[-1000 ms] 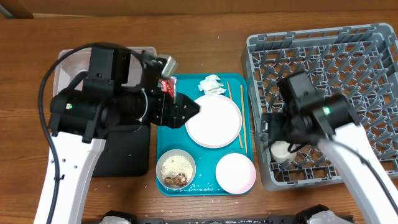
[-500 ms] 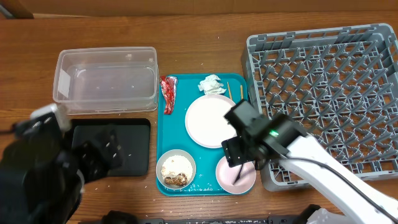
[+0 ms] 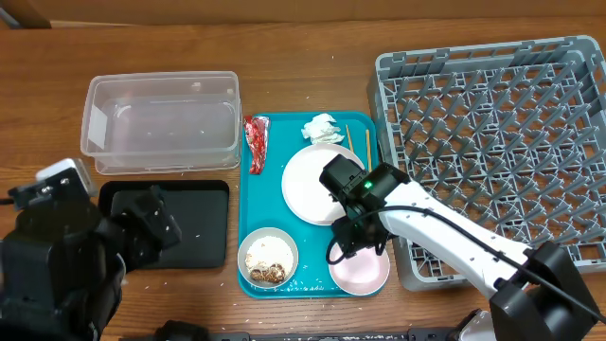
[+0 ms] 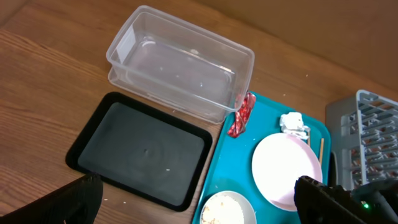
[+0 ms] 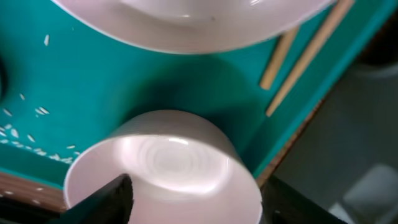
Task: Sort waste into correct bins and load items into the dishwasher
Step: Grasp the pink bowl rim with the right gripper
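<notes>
Right arm bent low at near table (image 3: pixel 303 38) edge; right tool (image 5: pixel 196 199) spread, straddling small pink bowl (image 3: pixel 365 272). Left tool (image 4: pixel 202 200) spread, raised.

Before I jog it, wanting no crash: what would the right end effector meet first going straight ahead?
Most likely the small pink bowl, centred ahead between its open fingers; depth is unclear.

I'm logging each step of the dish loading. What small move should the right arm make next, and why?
Probably lower the right gripper and close it on the pink bowl at its rim. In the wrist view its open fingers flank the bowl, which sits on the teal tray, not yet gripped; the dish rack lies just beside the tray.
</notes>
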Motion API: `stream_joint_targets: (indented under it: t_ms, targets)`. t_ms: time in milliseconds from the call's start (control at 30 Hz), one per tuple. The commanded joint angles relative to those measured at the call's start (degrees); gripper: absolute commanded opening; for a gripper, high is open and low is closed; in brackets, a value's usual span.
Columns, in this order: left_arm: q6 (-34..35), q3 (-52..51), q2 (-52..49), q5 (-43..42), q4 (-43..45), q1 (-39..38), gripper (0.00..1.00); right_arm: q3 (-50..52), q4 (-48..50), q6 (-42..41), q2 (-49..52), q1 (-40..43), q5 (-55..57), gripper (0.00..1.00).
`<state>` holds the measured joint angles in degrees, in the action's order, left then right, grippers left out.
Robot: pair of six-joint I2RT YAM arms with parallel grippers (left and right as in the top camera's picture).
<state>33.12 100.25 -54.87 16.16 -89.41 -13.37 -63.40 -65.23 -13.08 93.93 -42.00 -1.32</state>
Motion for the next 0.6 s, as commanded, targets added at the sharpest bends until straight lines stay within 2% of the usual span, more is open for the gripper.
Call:
stream_joint_targets:
  t_ms: [0, 67, 233, 333, 567]
  targets:
    - [1.2, -0.9, -1.8, 1.4, -0.3, 0.3, 1.0, 4.0, 3.1, 1.6, -0.2, 0.1, -0.3, 0.7]
    - [1.2, -0.9, -2.6, 1.4, -0.3, 0.3, 1.0, 6.3, 5.3, 1.6, -0.2, 0.1, -0.3, 0.69]
    - [1.2, -0.9, -4.3, 1.4, -0.4, 0.3, 1.0, 7.9, 7.1, 1.1, -0.2, 0.1, -1.4, 0.46]
    - [1.2, -0.9, -5.2, 1.4, -0.4, 0.3, 1.0, 7.6, 7.1, 0.8, -0.2, 0.1, -1.9, 0.43]
    - [1.2, -0.9, -7.2, 0.8, -0.4, 0.3, 1.0, 4.0, 5.7, -2.3, -0.4, 0.1, -1.8, 0.09]
